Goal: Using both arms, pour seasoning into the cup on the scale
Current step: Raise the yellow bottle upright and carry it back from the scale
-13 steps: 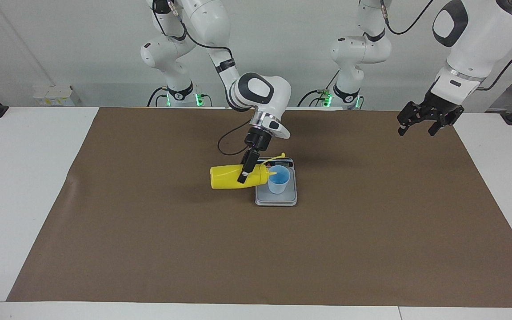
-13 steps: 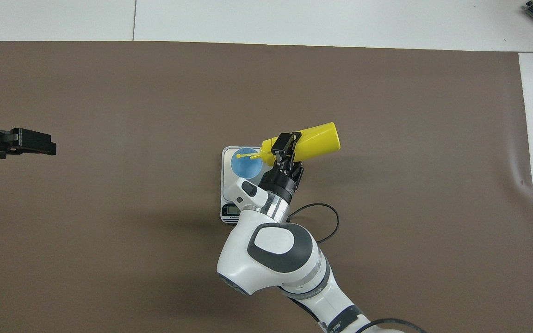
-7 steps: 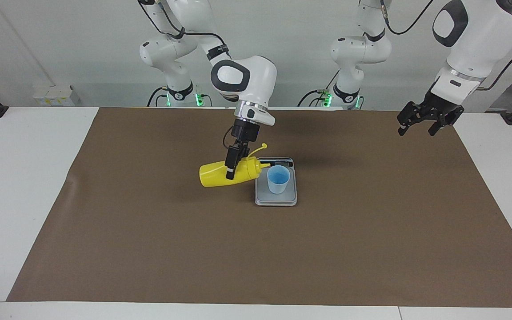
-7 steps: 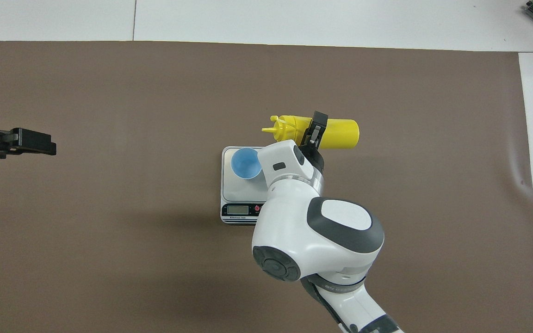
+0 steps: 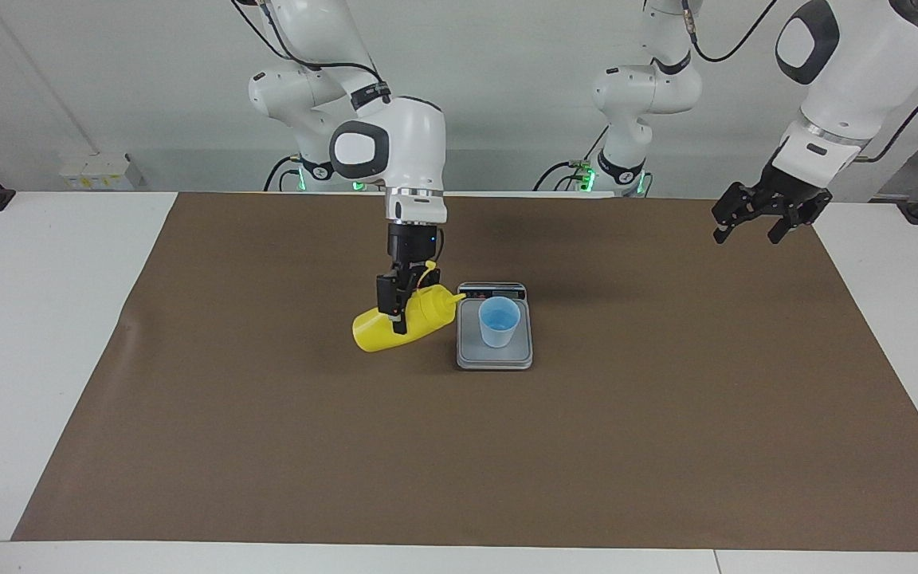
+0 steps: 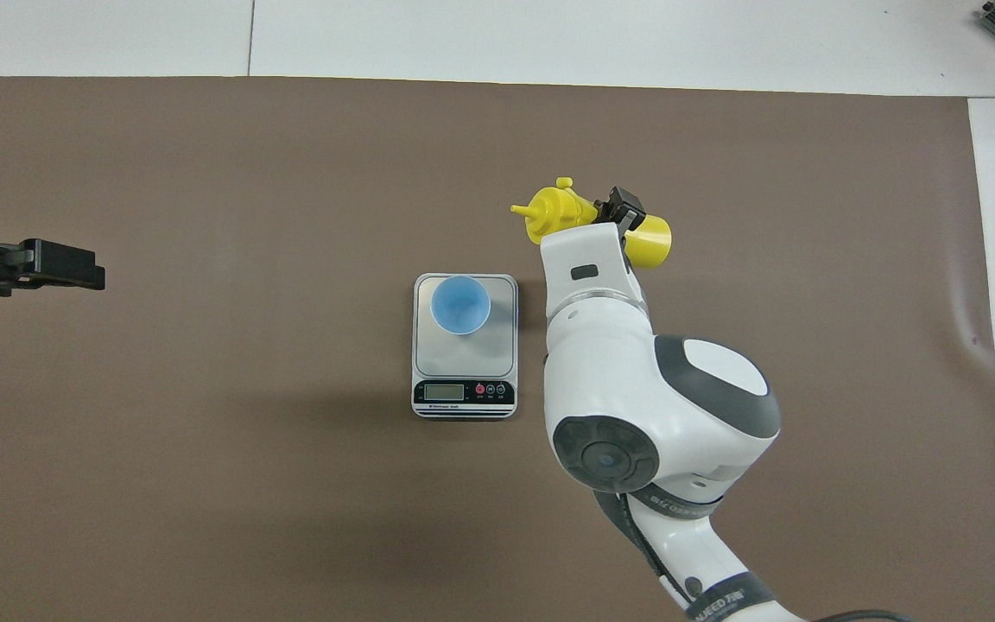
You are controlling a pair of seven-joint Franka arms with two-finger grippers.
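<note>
The yellow seasoning bottle [image 5: 403,325] hangs tilted over the mat beside the scale, toward the right arm's end, with its nozzle [image 6: 549,212] raised and pointing toward the scale. My right gripper [image 5: 397,309] is shut on the bottle's middle from above; in the overhead view the wrist hides the middle of the bottle and only its finger [image 6: 624,204] shows. The light blue cup [image 5: 500,321] [image 6: 460,304] stands upright on the grey scale [image 5: 495,357] [image 6: 465,356]. My left gripper [image 5: 747,234] [image 6: 97,275] waits open and empty over the mat at the left arm's end.
A brown mat [image 5: 268,430] covers most of the white table [image 5: 29,319]. The scale's dark display strip [image 6: 463,391] faces the robots. A black cable [image 5: 430,275] runs along the right wrist.
My right gripper has carried the bottle off the cup toward the right arm's end and swung its nozzle upward, base down. The left arm has not moved.
</note>
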